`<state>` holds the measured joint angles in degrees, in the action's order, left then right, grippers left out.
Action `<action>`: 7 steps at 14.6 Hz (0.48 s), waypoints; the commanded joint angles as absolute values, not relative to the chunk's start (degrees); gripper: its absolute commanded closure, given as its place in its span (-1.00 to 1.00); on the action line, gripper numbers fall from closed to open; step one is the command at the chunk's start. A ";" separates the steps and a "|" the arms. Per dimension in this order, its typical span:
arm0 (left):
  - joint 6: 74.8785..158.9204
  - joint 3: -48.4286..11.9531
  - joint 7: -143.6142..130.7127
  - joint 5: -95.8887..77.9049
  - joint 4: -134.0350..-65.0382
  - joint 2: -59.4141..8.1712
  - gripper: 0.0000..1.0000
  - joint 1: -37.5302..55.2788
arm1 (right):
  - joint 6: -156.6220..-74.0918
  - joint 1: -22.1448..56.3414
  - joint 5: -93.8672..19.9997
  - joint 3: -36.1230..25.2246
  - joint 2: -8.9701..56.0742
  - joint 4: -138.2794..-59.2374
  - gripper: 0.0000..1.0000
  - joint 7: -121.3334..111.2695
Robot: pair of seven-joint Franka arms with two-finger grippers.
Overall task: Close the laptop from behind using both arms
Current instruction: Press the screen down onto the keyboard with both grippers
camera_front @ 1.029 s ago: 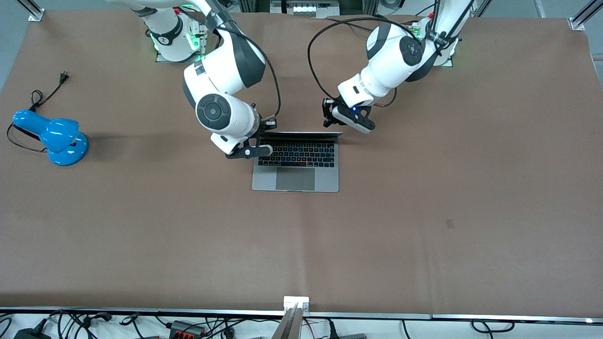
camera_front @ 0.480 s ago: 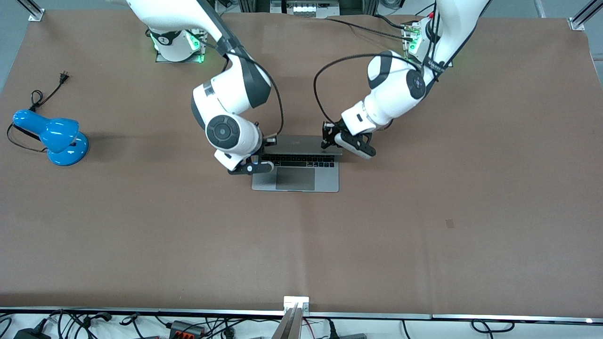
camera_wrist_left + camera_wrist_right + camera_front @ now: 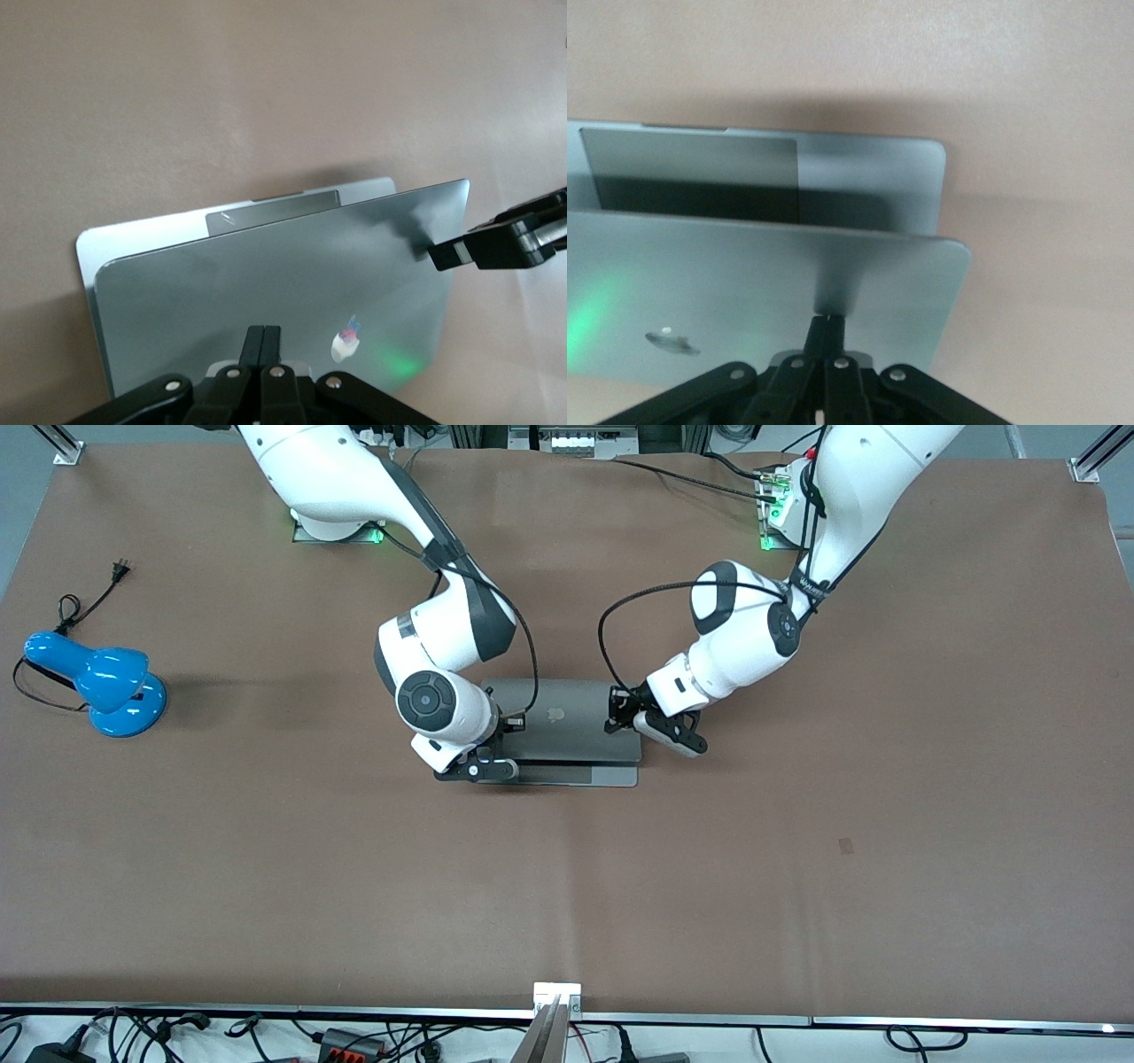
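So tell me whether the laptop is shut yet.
Not fully shut: the laptop lid is tilted low, but a strip of palm rest and trackpad shows past its edge.

The front camera sits high across the brown paper-covered table (image 3: 797,886), looking steeply down and facing both white jointed robot arms, whose bases line the top of its picture; it takes in the whole tabletop. The left wrist camera rides just above the left arm's small black gripper (image 3: 264,341) and looks down along the closed fingers, close over the tilted lid of the slim space-grey metal laptop (image 3: 266,301). The right wrist camera does likewise above the right arm's small black gripper (image 3: 826,329). All three views share that laptop lid with its logo; the left wrist view also catches the right gripper at the lid's edge.
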<state>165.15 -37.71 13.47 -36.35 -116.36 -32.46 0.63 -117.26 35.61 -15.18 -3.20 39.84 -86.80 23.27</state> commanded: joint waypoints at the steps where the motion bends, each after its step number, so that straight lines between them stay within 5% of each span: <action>1: 167.43 -37.35 17.13 -36.83 -113.12 -37.87 0.99 1.41 | -118.91 35.60 -14.68 -3.16 42.27 -84.90 1.00 23.29; 7: 167.43 -37.00 17.49 -36.74 -109.25 -44.30 0.99 1.49 | -122.25 35.68 -14.59 -3.16 45.26 -84.81 1.00 23.29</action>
